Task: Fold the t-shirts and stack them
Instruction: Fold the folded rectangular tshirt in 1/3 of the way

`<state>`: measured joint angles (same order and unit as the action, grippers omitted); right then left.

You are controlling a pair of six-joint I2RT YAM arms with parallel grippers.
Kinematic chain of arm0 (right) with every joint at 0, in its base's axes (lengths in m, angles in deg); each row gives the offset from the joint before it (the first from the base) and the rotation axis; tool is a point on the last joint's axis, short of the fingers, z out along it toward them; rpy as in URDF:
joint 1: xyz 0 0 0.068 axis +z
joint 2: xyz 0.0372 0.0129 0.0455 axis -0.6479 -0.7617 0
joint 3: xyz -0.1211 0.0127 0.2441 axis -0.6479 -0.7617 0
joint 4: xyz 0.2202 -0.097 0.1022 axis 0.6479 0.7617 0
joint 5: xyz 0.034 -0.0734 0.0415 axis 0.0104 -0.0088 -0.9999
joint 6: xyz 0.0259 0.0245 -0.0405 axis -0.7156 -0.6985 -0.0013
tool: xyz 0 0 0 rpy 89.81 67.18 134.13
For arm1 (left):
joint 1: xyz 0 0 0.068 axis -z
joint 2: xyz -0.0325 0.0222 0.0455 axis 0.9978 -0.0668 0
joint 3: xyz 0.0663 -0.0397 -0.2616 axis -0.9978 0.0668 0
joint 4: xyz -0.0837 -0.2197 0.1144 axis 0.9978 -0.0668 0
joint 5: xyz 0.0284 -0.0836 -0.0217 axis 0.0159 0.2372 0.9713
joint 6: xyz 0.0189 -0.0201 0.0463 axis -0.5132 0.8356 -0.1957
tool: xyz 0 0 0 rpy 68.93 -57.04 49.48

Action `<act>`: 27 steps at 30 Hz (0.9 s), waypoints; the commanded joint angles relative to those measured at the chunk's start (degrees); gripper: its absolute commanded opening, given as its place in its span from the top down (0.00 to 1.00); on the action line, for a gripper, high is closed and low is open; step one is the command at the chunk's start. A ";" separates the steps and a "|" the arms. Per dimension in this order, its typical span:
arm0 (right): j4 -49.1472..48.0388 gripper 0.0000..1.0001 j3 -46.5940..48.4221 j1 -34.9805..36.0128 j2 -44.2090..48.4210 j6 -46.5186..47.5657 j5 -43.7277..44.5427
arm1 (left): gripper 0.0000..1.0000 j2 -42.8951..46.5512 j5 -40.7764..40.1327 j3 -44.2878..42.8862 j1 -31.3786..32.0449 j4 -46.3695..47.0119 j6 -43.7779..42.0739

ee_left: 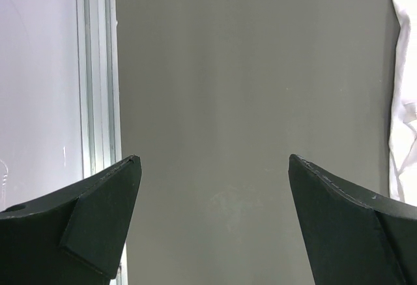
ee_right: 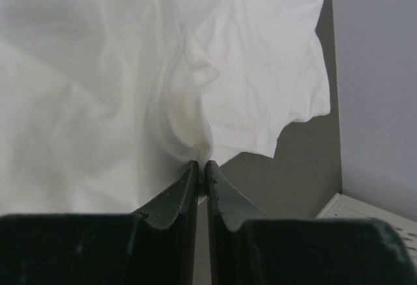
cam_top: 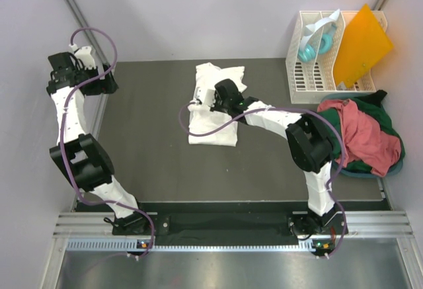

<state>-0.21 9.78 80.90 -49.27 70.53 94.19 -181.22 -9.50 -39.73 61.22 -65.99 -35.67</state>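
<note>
Loads of open mat (cam_top: 152, 157) from 6 round to 9 o'clock, nothing between the left arm (cam_top: 86, 163) at the 9 o'clock rim and the white t-shirt (cam_top: 213, 133) near centre. The right arm (cam_top: 271, 118) sprawls from 5 o'clock up onto that shirt, so that lane's blocked. 1 to 3 o'clock is jammed: slatted rack (cam_top: 310, 71), orange sheet (cam_top: 362, 44), heap of salmon-red and green t-shirts (cam_top: 367, 137). Side walls (cam_top: 26, 170) hem it in.

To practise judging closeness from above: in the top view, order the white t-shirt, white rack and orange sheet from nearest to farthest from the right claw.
1. white t-shirt, mid-table, pinched in the right claw.
2. white rack, far right corner.
3. orange sheet, leaning at the rack's right end.
</note>
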 commanded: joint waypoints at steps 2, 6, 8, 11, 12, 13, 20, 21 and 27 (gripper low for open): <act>-5.98 0.90 1.75 -1.49 -0.61 2.28 4.74 | 0.01 0.37 1.44 -1.95 0.25 1.56 0.19; -8.61 0.90 2.01 -1.84 -2.10 2.98 8.07 | 0.01 0.45 1.70 -1.60 0.25 1.30 0.19; -8.71 0.87 2.01 -2.10 -2.63 3.07 9.13 | 0.01 0.54 1.88 -1.42 0.25 1.30 0.36; -10.64 0.59 2.01 -2.37 -3.59 3.07 10.71 | 0.01 0.28 1.97 -1.51 0.34 1.30 0.54; -10.29 0.58 2.36 -2.37 -4.21 3.33 11.15 | 0.01 0.37 1.97 -1.42 0.43 1.47 0.45; -10.64 0.47 2.28 -2.45 -4.65 3.51 11.94 | 0.01 0.28 2.05 -1.42 0.43 1.39 0.54; -15.73 0.30 1.05 -2.98 -2.64 1.40 17.74 | 0.01 0.28 4.43 -1.86 3.76 -3.09 -5.85; -18.26 0.30 1.05 -3.16 -2.02 1.32 21.75 | 0.01 0.71 3.56 -1.08 4.38 -3.36 -6.75; -23.82 0.29 1.05 -5.79 -0.61 4.48 29.96 | 0.01 3.09 0.30 5.24 10.35 -0.03 -9.74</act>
<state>-16.91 9.69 77.95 -54.64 73.83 116.68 -181.05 -8.02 -38.44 68.43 -68.13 -41.66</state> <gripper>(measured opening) 0.711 0.991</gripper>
